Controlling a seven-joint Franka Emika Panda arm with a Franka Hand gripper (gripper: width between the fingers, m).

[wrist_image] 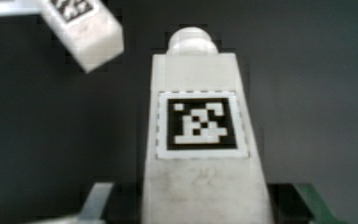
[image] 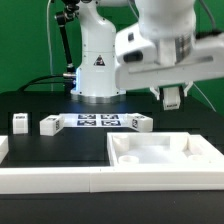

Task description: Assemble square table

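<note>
One smooth white block leg point(wrist_image: 204, 185), square tag point(wrist_image: 201, 124), clamped between dark fingers point(wrist_image: 99, 203).

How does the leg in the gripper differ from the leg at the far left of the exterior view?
The held leg hangs above the black work surface, while the far-left leg rests on it. The held leg is clamped between the fingers of the gripper; the far-left leg is free, with nothing touching it. Both are small white blocks with a black-and-white tag.
</note>
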